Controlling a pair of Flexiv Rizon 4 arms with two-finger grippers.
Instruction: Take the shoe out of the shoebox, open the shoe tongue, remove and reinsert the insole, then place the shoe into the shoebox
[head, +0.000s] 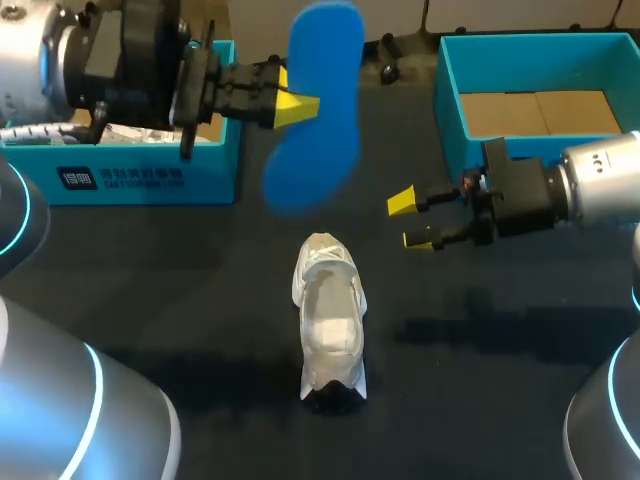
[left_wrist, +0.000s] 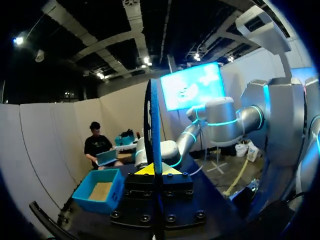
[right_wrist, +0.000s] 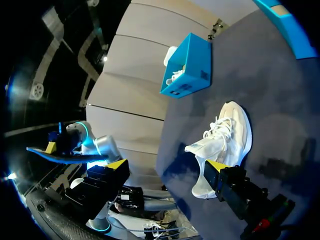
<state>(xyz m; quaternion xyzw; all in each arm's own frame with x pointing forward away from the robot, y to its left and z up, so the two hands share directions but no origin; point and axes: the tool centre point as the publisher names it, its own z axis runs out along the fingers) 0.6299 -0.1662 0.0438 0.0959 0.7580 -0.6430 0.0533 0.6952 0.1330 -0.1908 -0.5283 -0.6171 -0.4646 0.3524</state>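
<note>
I am holding the blue insole (head: 315, 105) up in the air above the desk (head: 200, 300), with my left hand (left_wrist: 156, 170) clamped on it. In the left wrist view it is standing edge-on between the two yellow tips, both pressing on it. My right hand (head: 412, 220) is hanging beside the shoe with its fingers apart and nothing between them.

The white shoe (head: 330, 320) is sitting upright on the desk, near the middle, below the raised insole and just to the left of my right hand. Its mouth is looking wide open from above, so I am judging the tongue already pulled back, though I cannot make out the tongue itself.

The blue shoebox (head: 540, 100) at my far right is lying open, showing only its cardboard floor. A second blue box (head: 120, 170) is sitting at my far left with something white inside; I cannot tell what it is.

I am reckoning the task a little past halfway. The shoe is out of its box and the insole is out of the shoe. The insole is waiting to go back in, and after that the shoe is to return to the shoebox.
</note>
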